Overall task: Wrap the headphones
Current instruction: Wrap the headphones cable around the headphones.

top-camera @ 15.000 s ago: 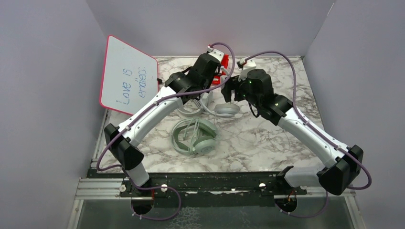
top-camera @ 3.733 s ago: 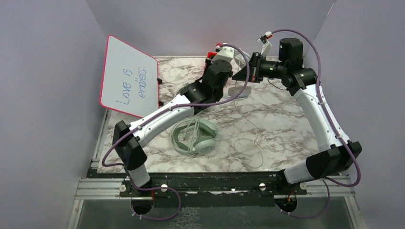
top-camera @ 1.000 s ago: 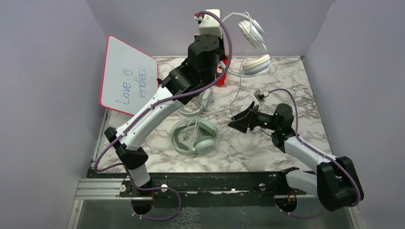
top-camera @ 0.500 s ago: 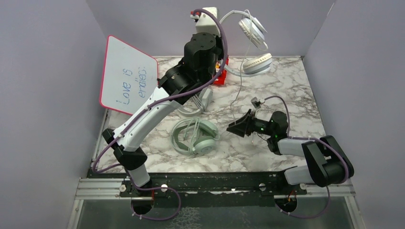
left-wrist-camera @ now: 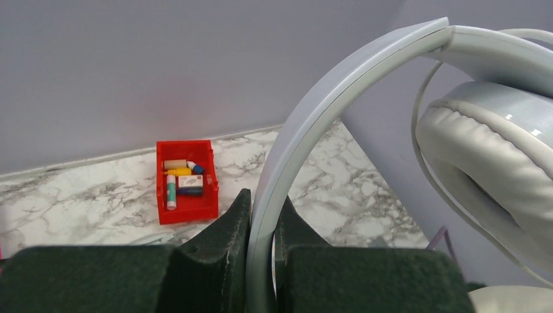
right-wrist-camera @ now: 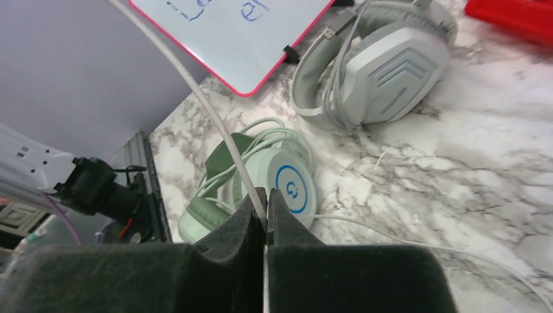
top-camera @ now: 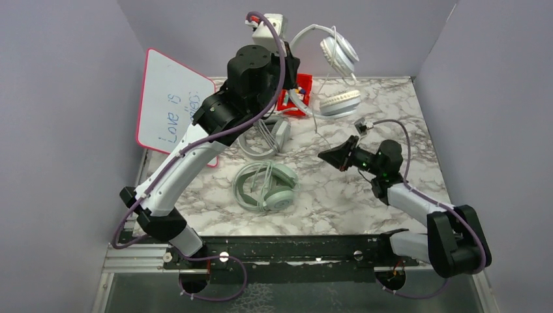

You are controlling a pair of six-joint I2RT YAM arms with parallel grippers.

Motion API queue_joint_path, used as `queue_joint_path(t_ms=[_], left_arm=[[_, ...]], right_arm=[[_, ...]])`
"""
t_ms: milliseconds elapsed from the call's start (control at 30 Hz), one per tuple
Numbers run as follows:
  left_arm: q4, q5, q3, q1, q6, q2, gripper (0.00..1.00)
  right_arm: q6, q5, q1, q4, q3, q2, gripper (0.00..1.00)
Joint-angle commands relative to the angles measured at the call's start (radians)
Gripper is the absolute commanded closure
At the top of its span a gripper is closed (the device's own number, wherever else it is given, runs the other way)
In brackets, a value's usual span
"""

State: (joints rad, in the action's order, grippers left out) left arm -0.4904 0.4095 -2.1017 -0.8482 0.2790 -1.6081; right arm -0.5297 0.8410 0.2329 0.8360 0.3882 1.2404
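Note:
My left gripper [top-camera: 291,63] is raised at the back and shut on the headband [left-wrist-camera: 306,117] of the white headphones [top-camera: 331,52], which hang above the table with one ear cup [left-wrist-camera: 482,150] close to the camera. Their thin white cable [right-wrist-camera: 195,91] runs down into my right gripper [top-camera: 324,155], which is shut on it low over the table's middle [right-wrist-camera: 266,202]. The mint-green headphones [top-camera: 264,186] lie with their cable coiled, just beyond the right fingertips [right-wrist-camera: 261,176]. The grey-white headphones [top-camera: 267,137] lie further back [right-wrist-camera: 378,65].
A red-framed whiteboard [top-camera: 171,104] leans against the left wall. A red bin [top-camera: 293,98] of small items sits at the back [left-wrist-camera: 186,182]. Loose cable trails over the marble table [top-camera: 391,111] by the right arm. Grey walls close three sides.
The right gripper closed on the thin cable and shifted slightly back. The left arm rose, carrying the raised white headphones with it.

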Motion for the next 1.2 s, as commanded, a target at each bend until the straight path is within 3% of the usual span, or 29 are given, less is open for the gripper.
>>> queue_joint_path(t_ms=[0, 133, 400, 900, 1167], left_arm=[[0.055, -0.256, 0.126, 0.029, -0.03, 0.12, 1.0], [0.063, -0.461, 0.218, 0.032, -0.103, 0.155, 1.0], [0.033, -0.599, 0.498, 0.031, -0.289, 0.284, 1.0], [0.0, -0.418, 0.66, 0.031, -0.513, 0.251, 1.0], [-0.002, -0.276, 0.676, 0.031, -0.551, 0.199, 1.0]], right_arm=[[0.18, -0.028, -0.023, -0.317, 0.096, -0.055, 0.98], [0.27, -0.032, -0.029, -0.527, 0.212, -0.053, 0.98], [0.43, -0.081, -0.06, -1.092, 0.559, 0.007, 0.99], [0.513, -0.238, -0.06, -1.554, 0.944, 0.053, 1.0], [0.52, -0.172, -0.06, -1.69, 1.079, 0.092, 0.99]])
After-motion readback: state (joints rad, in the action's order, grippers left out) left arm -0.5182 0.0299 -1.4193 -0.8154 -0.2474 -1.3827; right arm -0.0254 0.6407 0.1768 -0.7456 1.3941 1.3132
